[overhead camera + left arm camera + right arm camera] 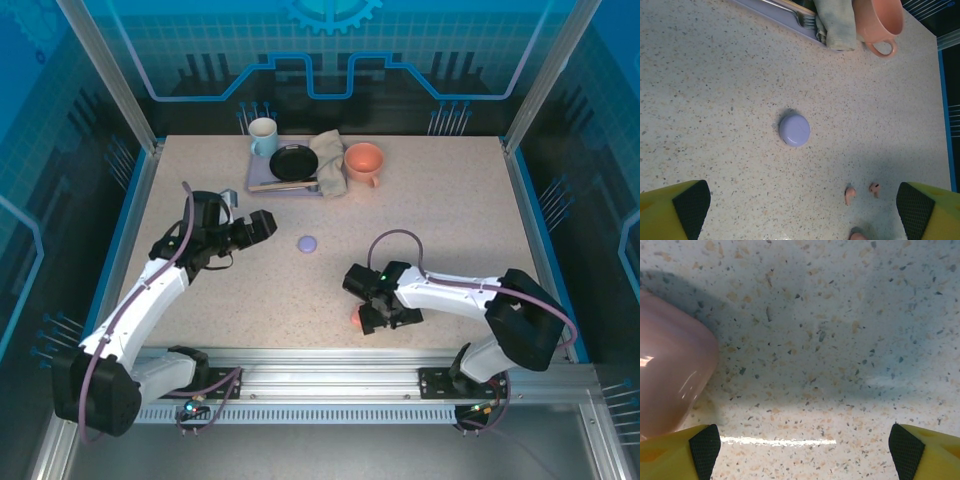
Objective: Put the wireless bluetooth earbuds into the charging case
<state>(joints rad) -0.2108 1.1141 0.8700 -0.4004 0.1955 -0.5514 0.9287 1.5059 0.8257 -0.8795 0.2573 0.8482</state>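
A closed lavender charging case (307, 242) (794, 130) lies mid-table. My left gripper (262, 226) (802, 212) hovers to its left, open, with nothing between its fingers. Two salmon-pink earbuds (850, 195) (874, 188) lie loose on the table in front of the lavender case. A pink case (354, 318) (670, 385) (857, 236) sits near the front edge. My right gripper (378, 314) (800, 450) is low over the table just beside it, open, and the pink case lies outside its left finger (702, 447).
At the back of the table stand a light blue mug (263, 135), a purple tray (262, 182) with a black dish (293, 161) and a fork (805, 19), a grey cloth (329, 160) and a pink mug (364, 161) (877, 20).
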